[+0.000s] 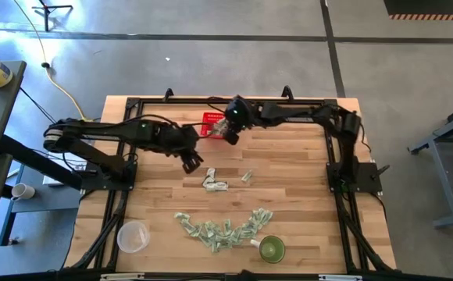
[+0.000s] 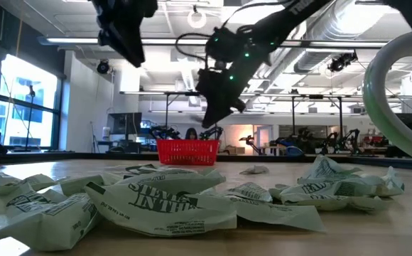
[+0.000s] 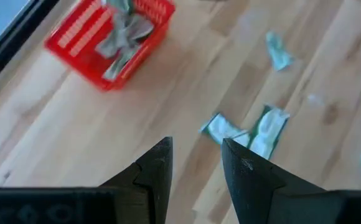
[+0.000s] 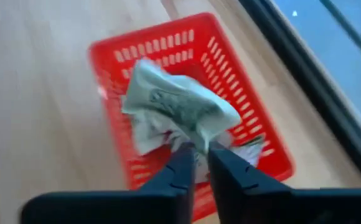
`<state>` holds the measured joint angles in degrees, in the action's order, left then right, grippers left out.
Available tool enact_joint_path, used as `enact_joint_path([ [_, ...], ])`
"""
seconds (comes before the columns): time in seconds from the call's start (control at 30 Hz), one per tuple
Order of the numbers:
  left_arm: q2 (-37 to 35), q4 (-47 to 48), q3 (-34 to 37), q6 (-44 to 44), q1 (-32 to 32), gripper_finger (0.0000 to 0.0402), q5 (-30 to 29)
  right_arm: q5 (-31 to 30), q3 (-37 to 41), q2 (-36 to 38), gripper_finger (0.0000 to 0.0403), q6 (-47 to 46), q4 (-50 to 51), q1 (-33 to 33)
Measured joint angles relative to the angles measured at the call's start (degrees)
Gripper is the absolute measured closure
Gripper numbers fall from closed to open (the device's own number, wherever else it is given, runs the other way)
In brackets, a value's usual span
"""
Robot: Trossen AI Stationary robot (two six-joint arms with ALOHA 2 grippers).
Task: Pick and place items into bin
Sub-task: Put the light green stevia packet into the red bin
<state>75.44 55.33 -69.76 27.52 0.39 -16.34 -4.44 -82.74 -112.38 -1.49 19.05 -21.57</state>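
The red basket (image 1: 209, 121) stands near the table's far edge and holds several crumpled green-and-white pieces (image 3: 121, 37). My right gripper (image 4: 196, 163) hangs over the basket (image 4: 230, 68), shut on one crumpled piece (image 4: 180, 106); it also shows in the high view (image 1: 230, 133) and the low view (image 2: 217, 107). My left gripper (image 3: 196, 165) is open and empty above the table's middle (image 1: 191, 162), to the near left of the basket. Two loose pieces (image 1: 215, 183) lie just near of it. A row of many pieces (image 1: 222, 230) lies by the near edge. My right gripper pinches the crumpled piece by one bunched end (image 4: 194, 142) between its two fingertips. The fingers come from above, slanting toward the table's left. The rest of the piece stands out beyond the fingertips, lifted clear over the basket's open top.
A clear plastic cup (image 1: 133, 236) stands at the near left and a round green cup (image 1: 272, 249) at the near right end of the row of pieces. Two loose pieces lie mid-table. A dark frame rail (image 4: 305, 68) runs behind the basket.
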Motion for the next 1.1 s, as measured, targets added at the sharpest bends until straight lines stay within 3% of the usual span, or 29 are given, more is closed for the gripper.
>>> enact_joint_path([
  [0.1, 0.63, 4.96, 0.09, 0.84, 1.18, 0.0229, 4.44, -2.2, -4.19, -1.31, 0.0315, 3.47, 3.06, 0.12],
  [0.27, 1.57, 3.83, 2.52, -4.37, 0.61, 0.0229, 8.85, -2.46, -6.91, -0.82, 0.0215, 5.29, 7.21, 0.12],
  [0.4, 1.55, 0.63, 7.46, -11.21, -0.13, 0.0229, 19.0, 0.04, -7.51, 1.9, 0.016, 13.97, 11.79, 1.8],
  [0.53, 1.55, -8.25, 14.37, -18.31, -0.03, 0.0229, 29.3, 1.47, -7.63, 3.82, 0.0144, 23.19, 20.51, 5.41],
  [0.63, 1.55, -9.58, 17.79, -25.88, -0.55, 0.0229, 30.47, 1.86, -7.41, 4.61, 0.0144, 24.43, 27.32, 7.89],
  [0.8, -0.36, -2.24, 18.4, -18.68, -7.28, 0.0229, 39.43, 3.25, -3.47, 8.04, 0.0143, 21.13, 31.47, 11.59],
  [0.87, -2.29, -3.74, 18.3, -18.17, -13.97, 0.0229, 37.03, 3.08, 1.28, 10.42, 0.0143, 18.92, 29.46, 12.67],
  [0.97, -3.13, -10.14, 18.32, -18.65, -24.03, 0.0229, 25.48, 0.35, 10.5, 16.55, 0.0143, 15.57, 25.44, 14.2],
  [1.1, -1.24, -17.38, 18.23, -13.57, -30.58, 0.0229, 14.99, -3.0, 23.11, 26.55, 0.0143, 9.34, 20.2, 16.37],
])
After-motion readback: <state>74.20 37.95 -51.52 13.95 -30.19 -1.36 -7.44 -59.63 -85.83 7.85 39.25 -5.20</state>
